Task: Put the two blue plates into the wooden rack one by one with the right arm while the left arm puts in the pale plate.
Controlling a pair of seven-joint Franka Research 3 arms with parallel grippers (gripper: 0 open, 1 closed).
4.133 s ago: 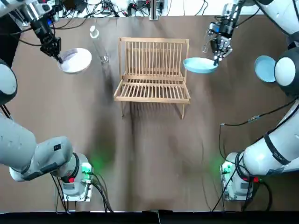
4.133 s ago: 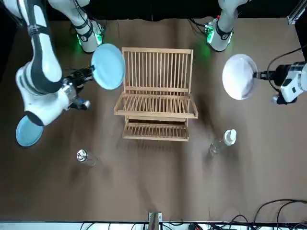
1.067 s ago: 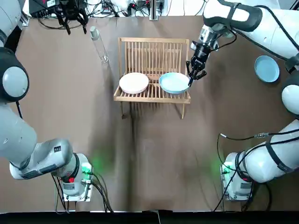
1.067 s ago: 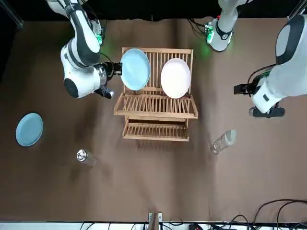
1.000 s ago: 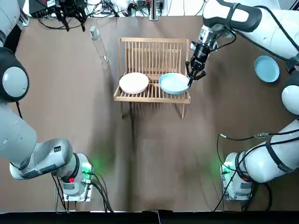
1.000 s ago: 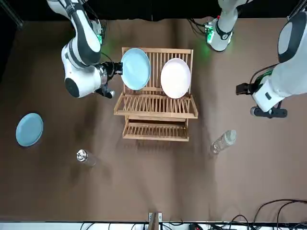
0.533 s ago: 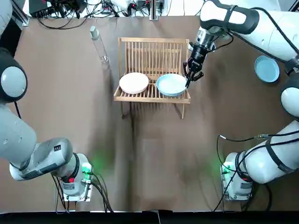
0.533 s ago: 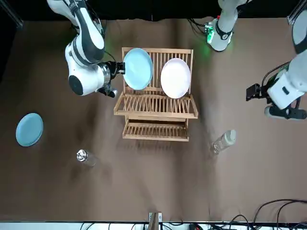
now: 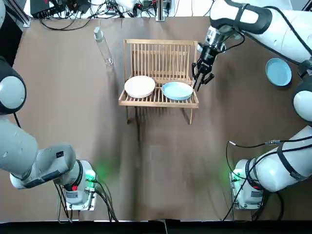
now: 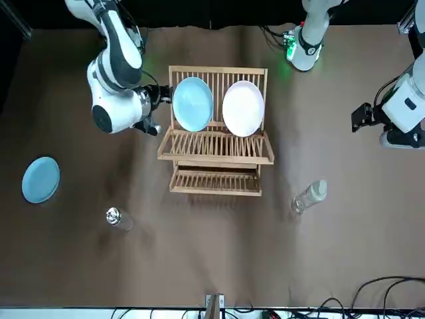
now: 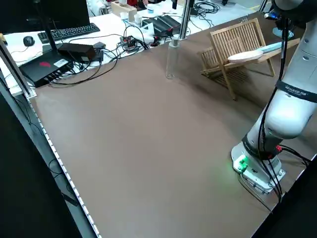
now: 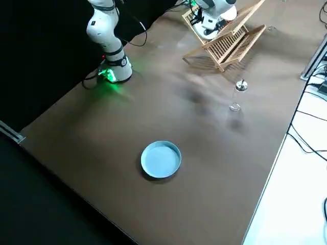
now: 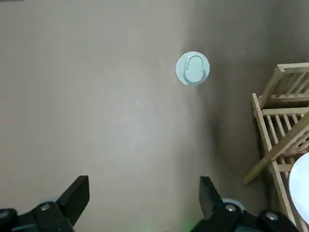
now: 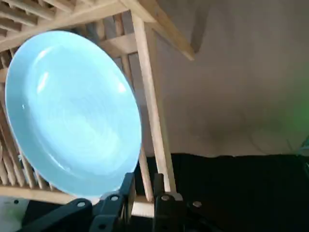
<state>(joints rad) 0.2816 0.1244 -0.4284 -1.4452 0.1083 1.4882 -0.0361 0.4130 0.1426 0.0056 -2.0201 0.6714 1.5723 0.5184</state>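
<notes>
Rack (image 9: 161, 73): pale bare wood, smooth slats, matt.
Racked blue plate (image 14: 72, 111): glazed look, glossy, soft highlight on face, faint concentric rings.
Pale plate (image 10: 243, 107): smooth, slight sheen.
Loose blue plate (image 12: 161, 159): smooth, low sheen.
Table top (image 9: 161, 161): brown, matt, cloth-like.
Bottle (image 10: 309, 196): clear, glass or plastic cannot tell; pale matt cap.
Arm shells (image 9: 273, 24): white glossy plastic.
Left gripper (image 13: 142, 186): black, matt.

Robotics lab: keyboard (image 11: 67, 31), tangled cables (image 11: 130, 43) and black electronics boxes (image 11: 47, 69) on benches beside the brown table (image 11: 129, 129)
</notes>
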